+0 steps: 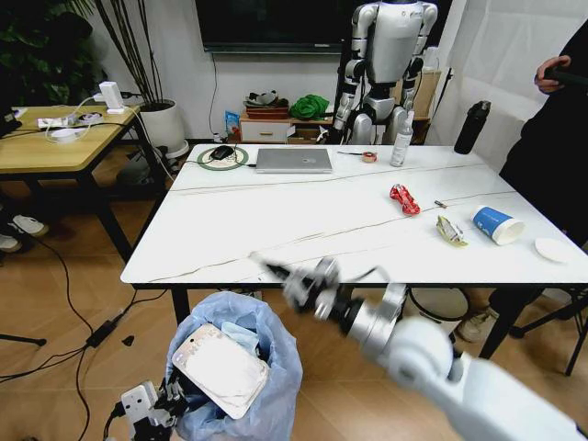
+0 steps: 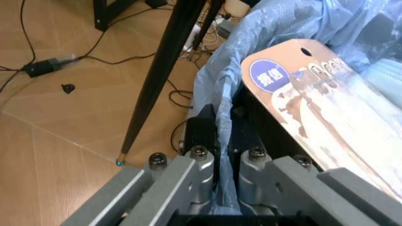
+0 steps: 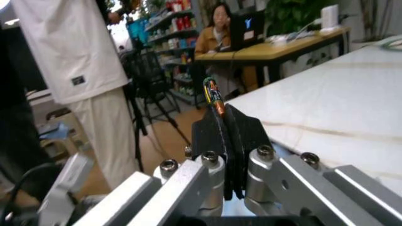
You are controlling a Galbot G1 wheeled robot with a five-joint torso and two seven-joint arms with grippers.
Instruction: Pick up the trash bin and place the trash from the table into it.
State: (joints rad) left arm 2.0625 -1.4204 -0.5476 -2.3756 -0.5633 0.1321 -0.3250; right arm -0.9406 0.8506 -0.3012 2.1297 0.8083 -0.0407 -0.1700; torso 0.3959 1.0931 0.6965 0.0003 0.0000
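The trash bin (image 1: 241,367), lined with a crinkly light-blue bag, sits low in front of the table (image 1: 276,230), with a flat white pouch (image 1: 222,369) lying in its mouth. My left gripper (image 1: 176,397) (image 2: 223,129) is shut on the bag's rim (image 2: 221,101), beside the pouch (image 2: 326,108). My right gripper (image 1: 277,272) (image 3: 226,129) hovers at the table's front edge, above and just right of the bin, shut on a thin dark scrap with an orange tip (image 3: 213,96). On the table's right part lie a red wrapper (image 1: 404,198), a yellowish wrapper (image 1: 450,231) and a tipped blue-and-white paper cup (image 1: 497,224).
A silver laptop (image 1: 294,160), mouse pad (image 1: 221,157), tape roll (image 1: 368,156), spray bottle (image 1: 401,140) and black flask (image 1: 472,127) line the far edge. A wooden desk (image 1: 55,138) stands left, a person (image 1: 551,156) right. A black table leg (image 2: 164,75) rises beside the bin.
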